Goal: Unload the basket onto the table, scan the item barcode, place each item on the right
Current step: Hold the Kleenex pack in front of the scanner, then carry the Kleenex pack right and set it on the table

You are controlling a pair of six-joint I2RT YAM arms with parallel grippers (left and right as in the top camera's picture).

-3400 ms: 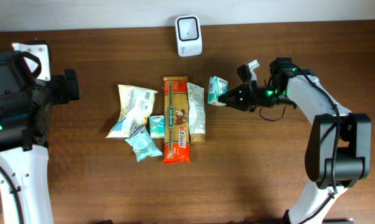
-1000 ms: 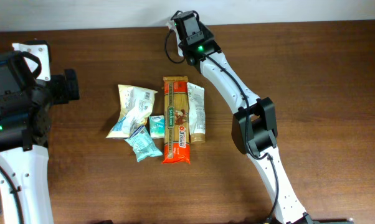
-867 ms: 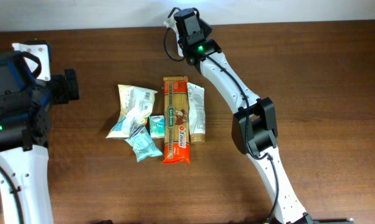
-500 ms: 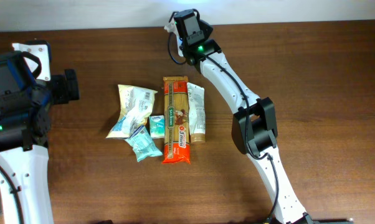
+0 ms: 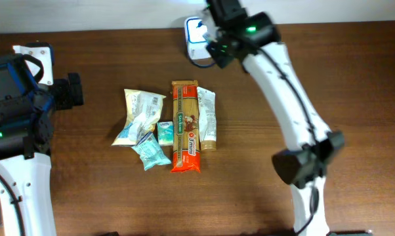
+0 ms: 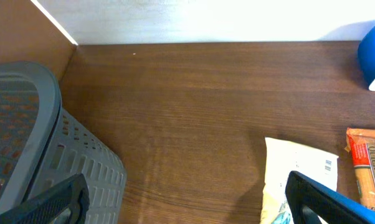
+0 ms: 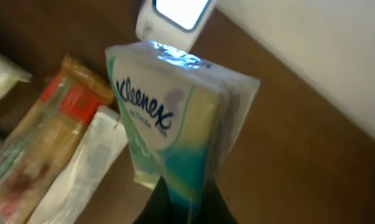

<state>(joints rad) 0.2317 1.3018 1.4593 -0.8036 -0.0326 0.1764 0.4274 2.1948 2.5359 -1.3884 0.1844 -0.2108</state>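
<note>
Grips Kleenex pack (image 7: 175,118) by its lower end in right tool (image 7: 181,199), clamped tight. Holds it off the worktop (image 7: 287,162), top edge close to the white scanner (image 7: 175,15). Shows left tool (image 6: 187,211) spread apart, empty.

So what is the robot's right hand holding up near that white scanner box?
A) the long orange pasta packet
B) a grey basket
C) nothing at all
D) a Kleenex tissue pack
D: in the right wrist view the right hand is shut on a Kleenex tissue pack, its top edge lit, close to the white scanner.
</note>
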